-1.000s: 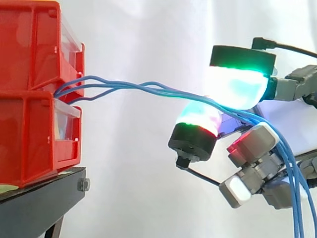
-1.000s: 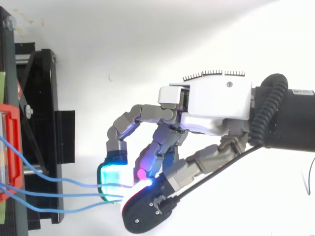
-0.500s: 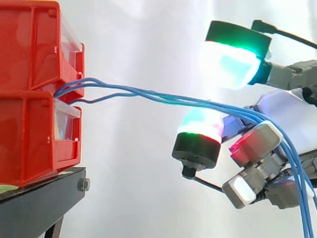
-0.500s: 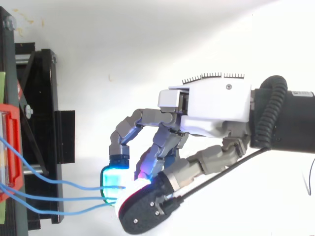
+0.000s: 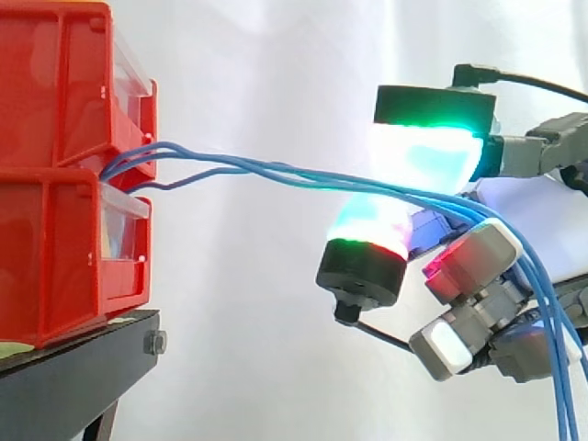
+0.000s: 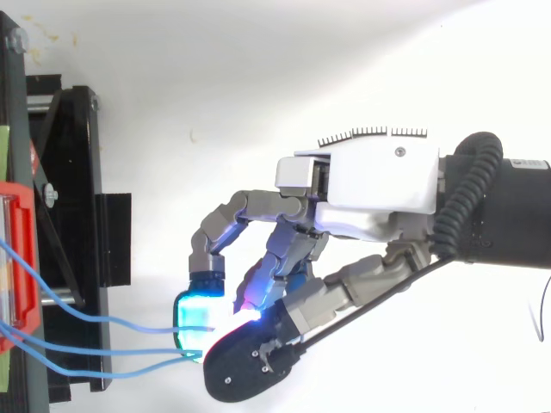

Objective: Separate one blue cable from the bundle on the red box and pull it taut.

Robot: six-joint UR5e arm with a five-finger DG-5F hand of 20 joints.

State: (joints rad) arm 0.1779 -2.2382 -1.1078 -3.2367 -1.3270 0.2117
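Green-cyan fingertips (image 5: 427, 156) of hand (image 6: 379, 185) nearest: fingers curled, upper and lower pads clamped on blue cables (image 5: 276, 172) in mid-air. Strands slightly bowed, run left as bundle into gap between stacked red bins (image 5: 55, 184); right of hand they hang down. Bins on black stand (image 5: 73, 367). White curtain (image 5: 266, 73) behind.

Glossy plastic bins (image 5: 64, 184) (smooth cables (image 5: 285, 171), matt stand (image 5: 83, 363)).

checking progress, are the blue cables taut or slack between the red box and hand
Slack: the blue cables bow in loose curves from the red box to the hand, none straight.
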